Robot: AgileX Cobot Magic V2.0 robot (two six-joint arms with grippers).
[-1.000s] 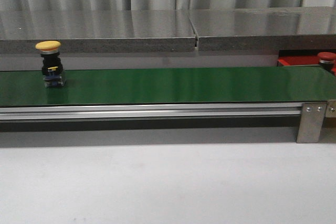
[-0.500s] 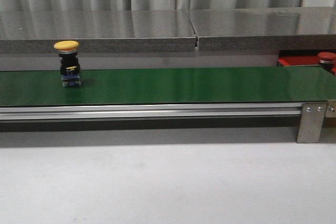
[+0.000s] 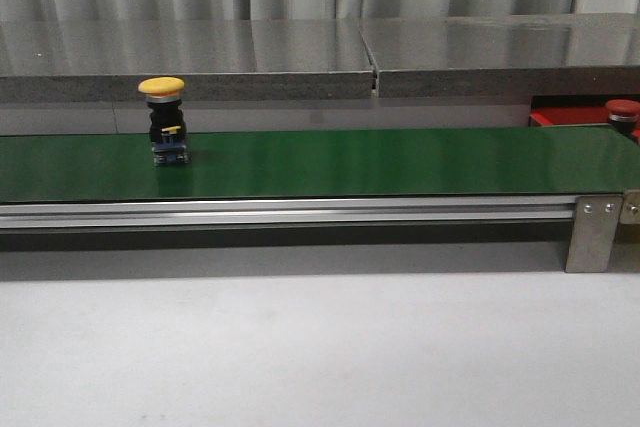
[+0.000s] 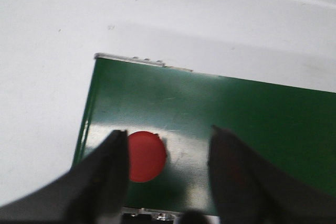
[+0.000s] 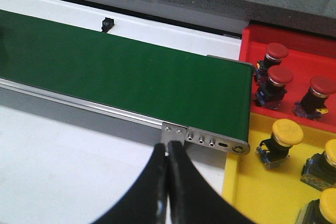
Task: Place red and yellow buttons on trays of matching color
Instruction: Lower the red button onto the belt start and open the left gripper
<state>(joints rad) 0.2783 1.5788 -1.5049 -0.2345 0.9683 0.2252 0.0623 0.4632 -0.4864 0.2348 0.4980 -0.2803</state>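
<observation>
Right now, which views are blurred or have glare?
Front view: sharp, soft glare streaks on the belt and steel shelf. Left wrist view: blurred, fingers and red button soft. Right wrist view: mostly sharp, only the near fingers soft.

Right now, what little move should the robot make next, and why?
Probably lower the open left fingers around the red button on the belt: the cap already sits between them, near one finger. The yellow button is far from the trays.
</observation>
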